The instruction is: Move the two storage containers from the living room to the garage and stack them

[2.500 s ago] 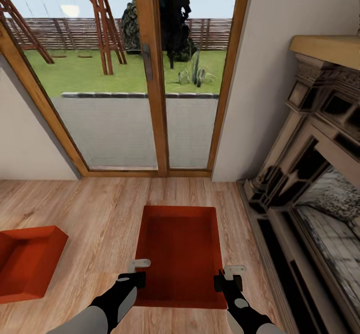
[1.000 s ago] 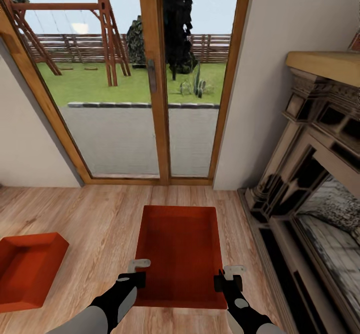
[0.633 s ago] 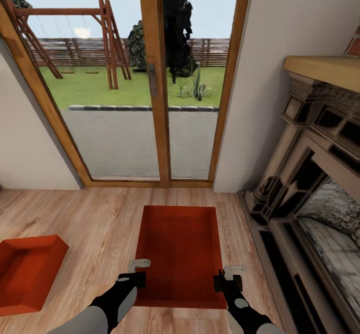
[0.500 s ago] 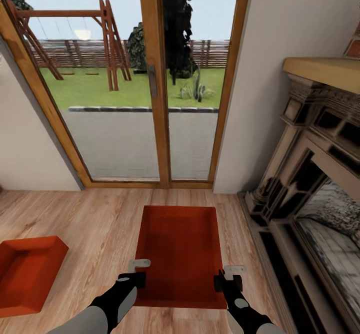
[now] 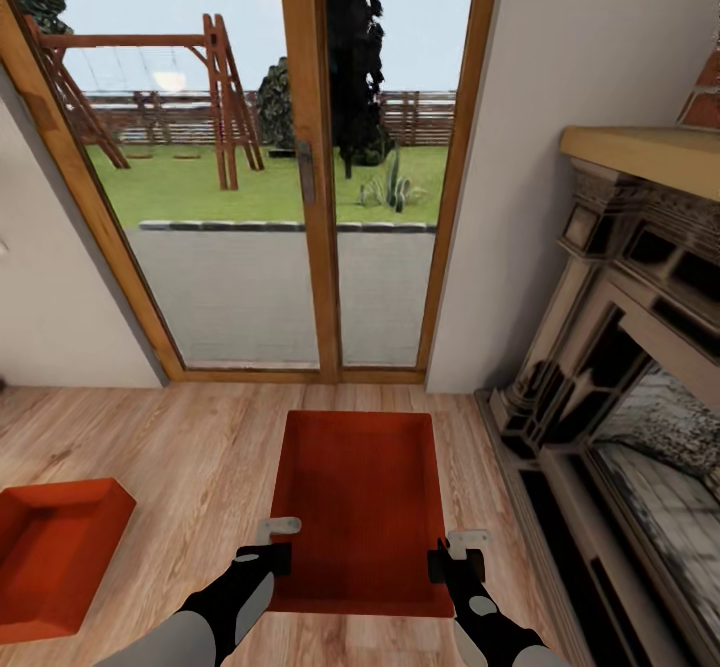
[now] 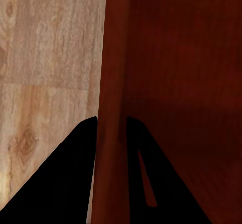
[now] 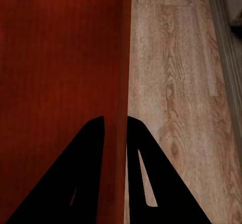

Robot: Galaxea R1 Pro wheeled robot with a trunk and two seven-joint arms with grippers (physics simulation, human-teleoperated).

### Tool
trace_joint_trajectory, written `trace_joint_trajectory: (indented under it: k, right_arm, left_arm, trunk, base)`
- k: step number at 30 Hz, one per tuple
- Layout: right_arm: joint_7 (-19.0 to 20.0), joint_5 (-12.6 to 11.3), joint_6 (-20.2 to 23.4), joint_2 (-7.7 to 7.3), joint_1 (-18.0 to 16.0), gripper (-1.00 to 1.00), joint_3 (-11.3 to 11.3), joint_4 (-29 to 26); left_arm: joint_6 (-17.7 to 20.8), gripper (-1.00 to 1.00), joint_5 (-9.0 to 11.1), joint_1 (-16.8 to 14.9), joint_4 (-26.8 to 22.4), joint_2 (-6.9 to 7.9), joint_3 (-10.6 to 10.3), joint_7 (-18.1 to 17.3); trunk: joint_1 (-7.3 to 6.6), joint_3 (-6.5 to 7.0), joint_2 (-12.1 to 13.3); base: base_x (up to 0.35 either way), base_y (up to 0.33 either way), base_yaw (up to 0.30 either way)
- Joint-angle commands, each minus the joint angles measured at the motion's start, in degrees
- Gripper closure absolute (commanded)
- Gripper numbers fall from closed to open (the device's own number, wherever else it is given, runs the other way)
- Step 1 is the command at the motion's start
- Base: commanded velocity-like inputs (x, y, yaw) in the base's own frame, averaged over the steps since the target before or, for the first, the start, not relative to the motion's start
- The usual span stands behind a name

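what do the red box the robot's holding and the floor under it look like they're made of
Held storage container: probably rigid plastic, matte red-orange; uniform colour, thin plain walls, faint ribbing on its bottom. Both end effectors, left and right, clamp its side walls. Floor: light wood planks or laminate, satin; grain and knots show.

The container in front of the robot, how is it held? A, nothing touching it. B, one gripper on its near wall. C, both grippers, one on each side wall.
C: the left gripper and right gripper each straddle a side wall of the container.
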Motion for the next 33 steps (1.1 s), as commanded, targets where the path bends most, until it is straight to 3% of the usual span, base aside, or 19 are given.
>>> trace_joint_trajectory:
  k: [1,33]
  right_arm:
    - [-0.16,0.74,-0.23,0.02,-0.07,1.0,-1.81,-0.14]
    - [-0.16,0.74,-0.23,0.02,-0.07,1.0,-1.81,-0.14]
  left_arm:
    - [0.42,1.0,0.07,0.03,-0.01,0.4,-0.01,1.09]
    - [0.42,1.0,0.07,0.01,-0.01,0.4,-0.01,1.11]
  trunk:
    - [0.01,0.04,-0.04]
    - [0.01,2.97,-0.04]
  base:
    - [0.0,0.0,0.0]
    - [0.0,0.0,0.0]
